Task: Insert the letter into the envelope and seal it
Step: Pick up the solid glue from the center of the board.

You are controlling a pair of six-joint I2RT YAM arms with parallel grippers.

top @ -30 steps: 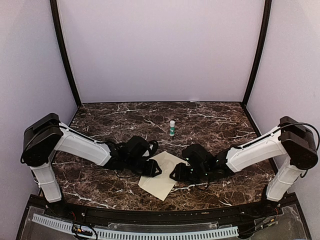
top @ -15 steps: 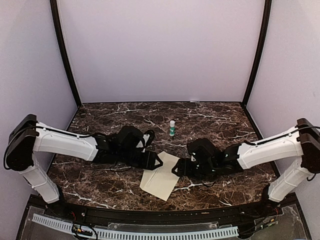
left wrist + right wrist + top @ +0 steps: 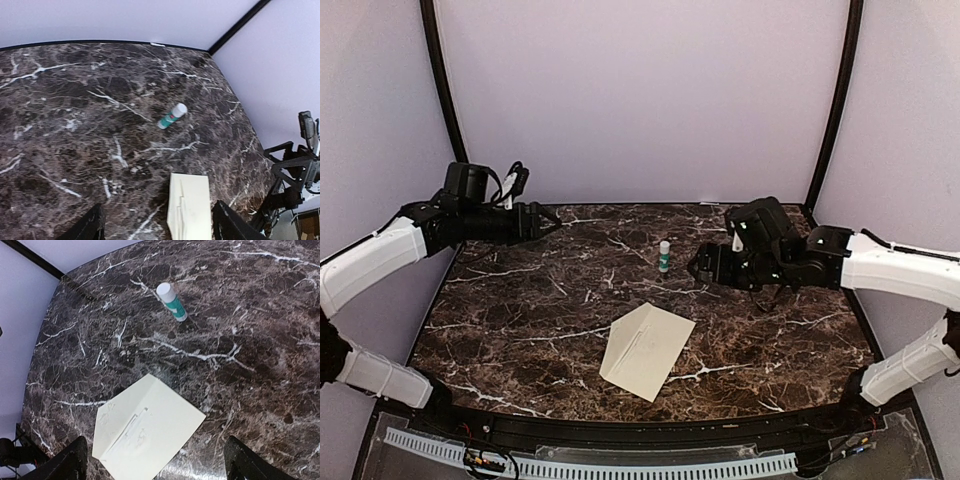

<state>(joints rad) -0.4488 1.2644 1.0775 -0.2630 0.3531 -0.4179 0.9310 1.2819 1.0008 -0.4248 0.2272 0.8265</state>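
Claws (image 3: 159,226) (image 3: 157,463) wide open, apart from envelope (image 3: 645,350)

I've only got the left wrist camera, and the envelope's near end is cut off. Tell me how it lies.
Observer: The envelope lies flat and whole, angled, near the front edge of the table, with nothing touching it.
Operator: Now locate the right hand.
Observer: The right hand hangs open above the table, just right of the glue stick.
Operator: Check whether it looks closed.
Observer: The right wrist view shows more than a plain four-cornered outline, with the open flap sticking out.
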